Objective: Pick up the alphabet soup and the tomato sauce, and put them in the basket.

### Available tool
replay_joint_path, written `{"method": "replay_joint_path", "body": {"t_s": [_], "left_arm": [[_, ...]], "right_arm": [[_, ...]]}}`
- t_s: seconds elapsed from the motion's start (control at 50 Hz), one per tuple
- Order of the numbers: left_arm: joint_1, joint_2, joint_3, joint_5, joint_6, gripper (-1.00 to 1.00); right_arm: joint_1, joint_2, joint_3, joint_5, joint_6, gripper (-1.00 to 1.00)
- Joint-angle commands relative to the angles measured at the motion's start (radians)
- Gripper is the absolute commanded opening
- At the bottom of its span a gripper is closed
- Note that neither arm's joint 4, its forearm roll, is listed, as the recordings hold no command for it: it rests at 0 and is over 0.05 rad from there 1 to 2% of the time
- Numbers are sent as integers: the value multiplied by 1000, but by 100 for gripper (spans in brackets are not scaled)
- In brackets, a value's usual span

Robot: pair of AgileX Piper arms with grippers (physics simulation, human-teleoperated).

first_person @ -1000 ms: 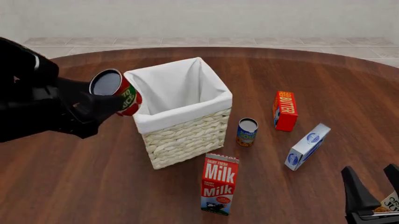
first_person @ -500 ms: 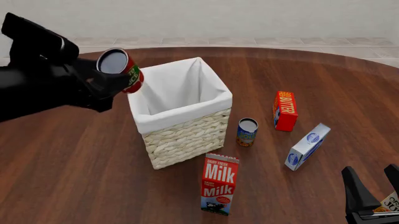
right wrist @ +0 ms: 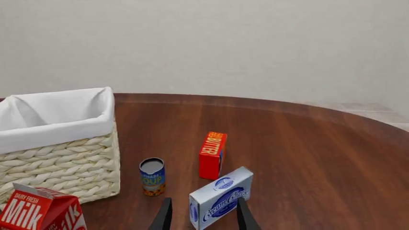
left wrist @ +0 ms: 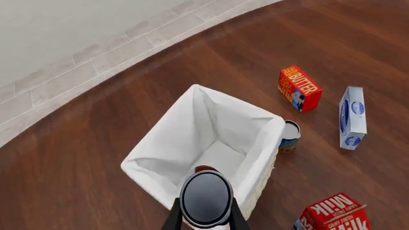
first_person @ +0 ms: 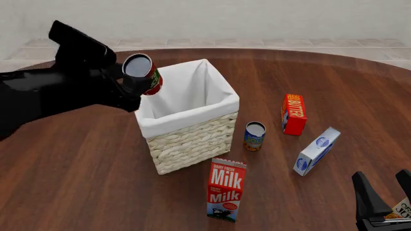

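Gripping the tomato sauce tilted over the basket rim, the left hand pinches its rigid, slick sides, while the small, stiff alphabet soup on the counter suits a mid-body side grasp by the parted right hand.
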Motion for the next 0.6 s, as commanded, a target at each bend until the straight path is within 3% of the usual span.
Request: {"method": "replay_joint_path", "body": {"t_s": [0.02,0.6], "left_arm": [[-6,71,-10,-42,21,-100],[14,225,-78,-45,51,-100]], "right_arm": [[-2,0,-1,1,3,100],[-9,-1,2,3,12,100]]}}
